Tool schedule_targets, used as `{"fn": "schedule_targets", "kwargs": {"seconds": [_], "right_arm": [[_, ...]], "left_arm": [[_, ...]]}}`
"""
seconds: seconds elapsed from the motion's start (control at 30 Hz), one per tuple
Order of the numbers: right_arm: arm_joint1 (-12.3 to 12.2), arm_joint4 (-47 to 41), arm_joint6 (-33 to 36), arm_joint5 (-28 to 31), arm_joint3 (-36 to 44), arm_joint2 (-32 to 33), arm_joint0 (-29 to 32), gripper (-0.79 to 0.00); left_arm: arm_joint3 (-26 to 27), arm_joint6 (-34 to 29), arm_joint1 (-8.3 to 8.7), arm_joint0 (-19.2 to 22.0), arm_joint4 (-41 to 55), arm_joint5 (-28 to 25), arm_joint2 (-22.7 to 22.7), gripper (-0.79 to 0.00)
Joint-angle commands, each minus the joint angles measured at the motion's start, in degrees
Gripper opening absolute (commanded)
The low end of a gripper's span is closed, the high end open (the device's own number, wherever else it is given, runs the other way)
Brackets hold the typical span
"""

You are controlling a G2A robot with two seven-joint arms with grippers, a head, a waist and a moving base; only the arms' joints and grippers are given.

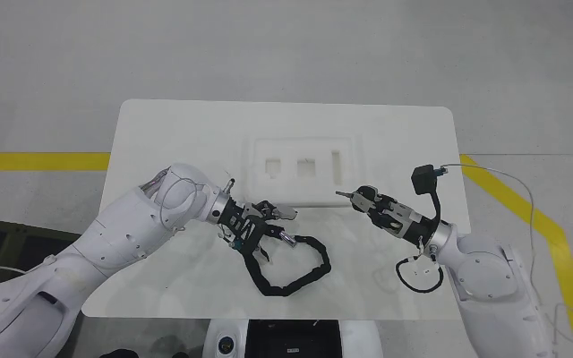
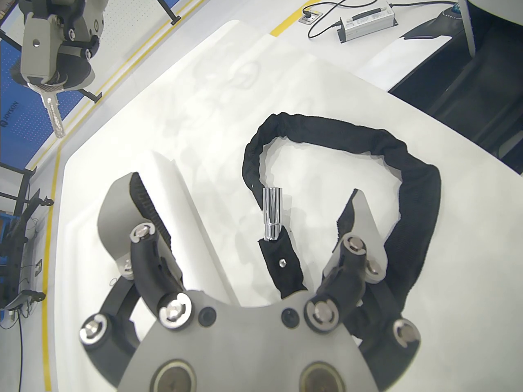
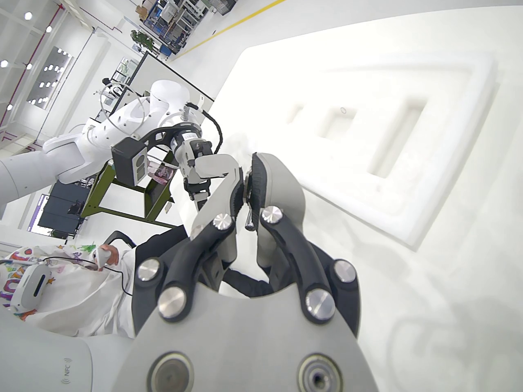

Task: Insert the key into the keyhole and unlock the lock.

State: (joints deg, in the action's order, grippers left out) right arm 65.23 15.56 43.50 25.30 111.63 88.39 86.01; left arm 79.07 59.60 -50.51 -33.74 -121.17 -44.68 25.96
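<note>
Right pincer [image 3: 247, 201] is clenched on the head of a flat silver metal key [image 2: 55, 114], blade sticking out free. Key is held in the air just off the white foam tray with three recesses [image 1: 304, 145], on the robot's right side of it. Left pincer [image 2: 245, 189] is released, fingers [image 2: 118, 206] spread either side of the chrome lock cylinder [image 2: 271, 214] on the end of the black fabric-sleeved chain lock [image 1: 300, 273], clear of it on both sides. Chain lies in a loop on the white counter [image 1: 179, 134], on the robot's side of the tray. Key and cylinder are well apart. Writing: dark lettering on the edge of a blue dotted wall panel [image 2: 24, 124]. Room: pale grey floor, yellow floor line [image 1: 54, 161], grey power box [image 2: 365, 22] with black cable on the floor
</note>
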Motion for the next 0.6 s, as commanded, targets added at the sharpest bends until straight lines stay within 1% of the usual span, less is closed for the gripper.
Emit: {"fn": "schedule_targets", "kwargs": {"seconds": [0.0, 0.17, 0.27, 0.4, 0.57], "right_arm": [[0.0, 0.0, 0.0, 0.0, 0.0, 0.0, 0.0, -0.785], [0.0, 0.0, 0.0, 0.0, 0.0, 0.0, 0.0, -0.785], [0.0, 0.0, 0.0, 0.0, 0.0, 0.0, 0.0, -0.785], [0.0, 0.0, 0.0, 0.0, 0.0, 0.0, 0.0, -0.785], [0.0, 0.0, 0.0, 0.0, 0.0, 0.0, 0.0, -0.785]], "left_arm": [[0.0, 0.0, 0.0, 0.0, 0.0, 0.0, 0.0, 0.0], [0.0, 0.0, 0.0, 0.0, 0.0, 0.0, 0.0, 0.0], [1.21, -1.61, 0.05, -1.27, 1.38, 0.14, 0.21, 0.0], [3.83, -5.52, 0.34, -1.88, 0.2, -4.6, -0.31, 0.0], [5.58, -13.04, 0.43, -3.61, 3.89, -7.03, 1.1, 0.0]]}}
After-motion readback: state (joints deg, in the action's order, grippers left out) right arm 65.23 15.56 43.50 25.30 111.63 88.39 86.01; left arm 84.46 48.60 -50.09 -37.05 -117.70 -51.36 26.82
